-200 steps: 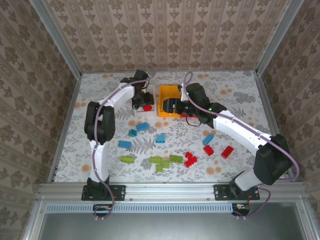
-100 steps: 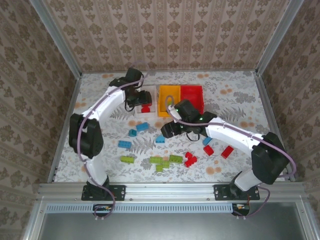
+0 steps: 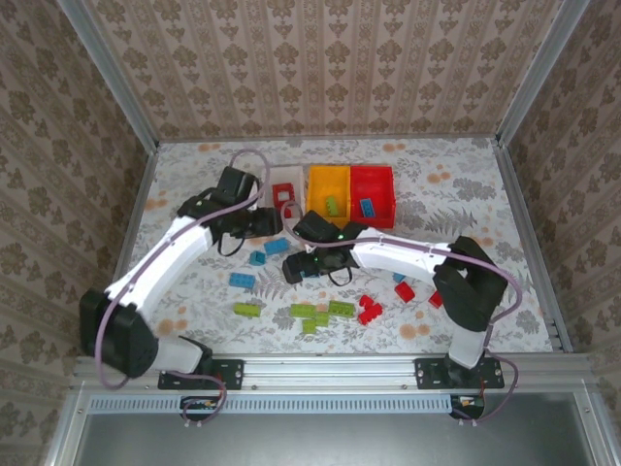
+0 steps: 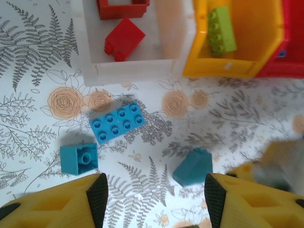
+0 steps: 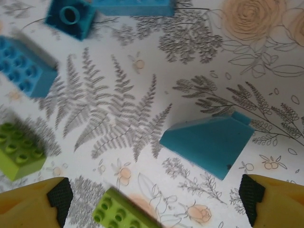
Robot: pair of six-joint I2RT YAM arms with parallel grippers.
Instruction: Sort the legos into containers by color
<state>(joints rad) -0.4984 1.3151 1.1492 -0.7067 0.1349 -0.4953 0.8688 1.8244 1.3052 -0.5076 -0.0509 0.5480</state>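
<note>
Loose red, blue, lime legos [image 3: 315, 313] near three seemingly abutting containers [image 3: 325, 182]

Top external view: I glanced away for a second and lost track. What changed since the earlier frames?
The left gripper drew back from the white bin toward the near side and hangs open. The right gripper left the yellow bin, swung near and left, and sits open above a blue sloped brick. Neither holds anything. The bins and the loose green bricks stayed put.
</note>
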